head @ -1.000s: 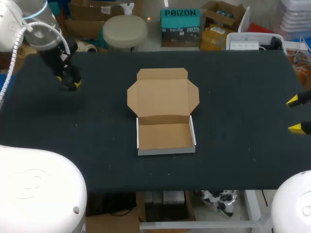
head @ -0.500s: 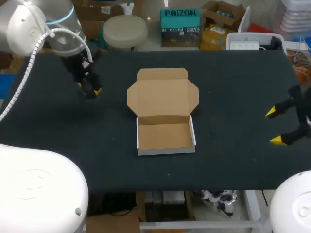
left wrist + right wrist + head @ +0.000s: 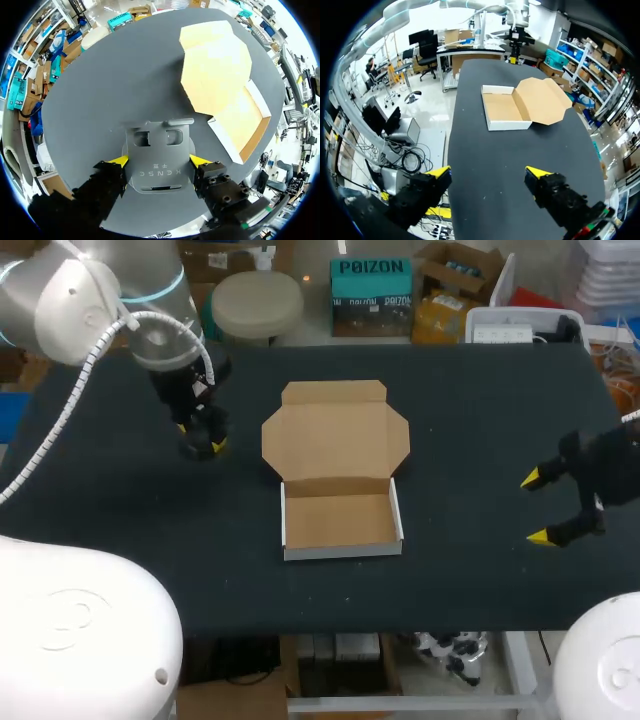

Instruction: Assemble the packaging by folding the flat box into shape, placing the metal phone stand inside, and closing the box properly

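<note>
In the left wrist view, the left gripper (image 3: 159,160) pinched the metal phone stand (image 3: 157,175) from two sides, a yellow tip on each edge of the grey plate. The cardboard box (image 3: 220,80) lay ahead of the fingers and to one side. Its lid (image 3: 215,65) was flat open and its white-walled tray (image 3: 247,120) was bare. Placing the stand well probably meant carrying it over the tray, not the lid. It would be best squared with the tray walls and lowered flat before letting go, so that no edge catches the rim.

In the right wrist view, the right gripper (image 3: 488,173) was spread wide and held nothing, with the box (image 3: 520,105) well ahead of it. It seemed best kept clear of the tray until the stand was in, then free to steady a wall or swing the lid.

In the head view, the left gripper (image 3: 204,443) hung just left of the lid (image 3: 335,435); the stand itself was too dark to make out there. The right gripper (image 3: 537,508) sat well to the right of the tray (image 3: 340,520). Compared with a second before, both arms had closed in on the box. The left had come from far out on its left, and the right from the edge of the table (image 3: 480,570). The box had not shifted.
</note>
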Robot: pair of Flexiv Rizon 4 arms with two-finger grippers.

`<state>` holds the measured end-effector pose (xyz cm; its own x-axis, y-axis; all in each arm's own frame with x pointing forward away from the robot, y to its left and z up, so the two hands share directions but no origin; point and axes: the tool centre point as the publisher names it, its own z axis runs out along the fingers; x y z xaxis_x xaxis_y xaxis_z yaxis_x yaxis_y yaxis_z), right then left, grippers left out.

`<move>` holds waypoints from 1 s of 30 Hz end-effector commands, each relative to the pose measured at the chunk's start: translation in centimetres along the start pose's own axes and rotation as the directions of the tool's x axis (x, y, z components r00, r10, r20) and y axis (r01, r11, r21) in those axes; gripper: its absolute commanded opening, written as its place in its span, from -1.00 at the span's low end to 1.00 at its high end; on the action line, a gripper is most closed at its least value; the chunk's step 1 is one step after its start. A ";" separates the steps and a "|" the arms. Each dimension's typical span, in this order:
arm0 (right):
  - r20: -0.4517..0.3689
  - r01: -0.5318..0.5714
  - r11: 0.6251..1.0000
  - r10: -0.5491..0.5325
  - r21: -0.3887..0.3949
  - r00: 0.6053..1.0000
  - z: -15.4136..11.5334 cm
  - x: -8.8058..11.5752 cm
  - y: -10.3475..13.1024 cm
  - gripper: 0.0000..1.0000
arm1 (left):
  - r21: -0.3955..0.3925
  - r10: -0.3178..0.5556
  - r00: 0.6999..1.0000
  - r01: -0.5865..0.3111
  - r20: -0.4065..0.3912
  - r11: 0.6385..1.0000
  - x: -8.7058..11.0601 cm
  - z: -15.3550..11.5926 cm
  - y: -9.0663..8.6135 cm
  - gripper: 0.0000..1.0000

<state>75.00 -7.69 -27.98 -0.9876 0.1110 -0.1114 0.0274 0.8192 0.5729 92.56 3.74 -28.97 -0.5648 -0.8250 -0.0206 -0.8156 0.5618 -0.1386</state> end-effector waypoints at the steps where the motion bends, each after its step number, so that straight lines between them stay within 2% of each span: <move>1: -0.021 -0.014 1.000 0.015 0.027 1.000 1.2 -0.8 -0.1 1.00 | -0.014 0.009 1.000 -0.008 0.027 1.000 1.3 0.2 -0.7 -1.00; 10: -0.021 -0.014 1.000 0.015 0.027 1.000 1.2 -0.8 -0.1 1.00 | -0.005 0.018 1.000 -0.018 0.025 1.000 4.2 0.2 -1.6 -1.00; 19: -0.021 -0.014 1.000 0.015 0.027 1.000 1.2 -0.8 -0.1 1.00 | 0.011 0.038 0.999 -0.038 0.009 0.999 9.4 0.1 -2.6 -1.00; 30: -0.021 -0.014 1.000 0.015 0.027 1.000 1.2 -0.8 -0.1 1.00 | -0.004 0.040 0.999 -0.040 -0.025 0.999 14.6 2.4 -3.8 -1.00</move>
<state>75.99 -7.14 -29.09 -0.9896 0.1132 -0.0885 0.0461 0.8335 0.5506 87.37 -9.25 -30.53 -0.6051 -0.7957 0.0270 -0.7895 0.5954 -0.1488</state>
